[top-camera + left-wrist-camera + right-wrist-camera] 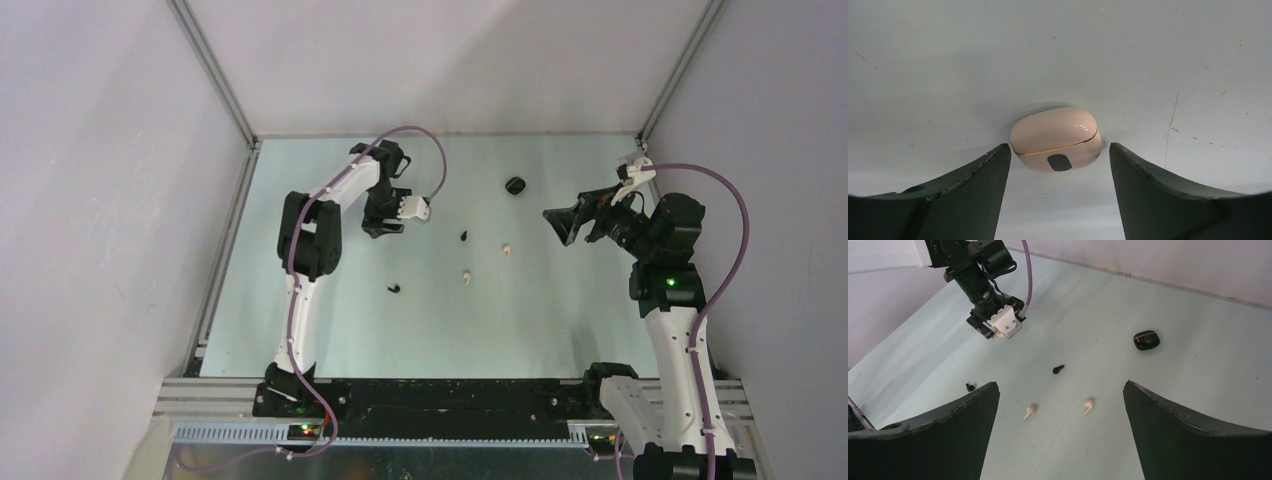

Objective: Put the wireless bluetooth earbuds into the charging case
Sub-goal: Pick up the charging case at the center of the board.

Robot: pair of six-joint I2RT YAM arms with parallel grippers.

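Earbuds lie loose about the middle of the pale table (pixel 540 330), all four outside any case. The near cream-white earbud (pixel 467 277) and the far cream-white earbud (pixel 507 249) sit close together but apart. One black earbud (pixel 463 236) lies just beyond them, and the other black earbud (pixel 393 288) is off on its own toward the left arm's side.

A black charging case (pixel 515 186) with a gold seam rests closed toward the back of the table, well apart from the buds. A cream charging case (pixel 1055 137), lid down and also with a thin gold seam, lies flat on the table under the left arm.

The left gripper (pixel 1059 145) is down at that cream case with a finger on either side. The jaws are parted, with a sliver of table showing at the case's right side; on the other side I cannot tell whether the finger touches.

The right gripper (pixel 562 225) hangs above the right part of the table, pointed across toward the buds; its jaws are spread wide with nothing between them.
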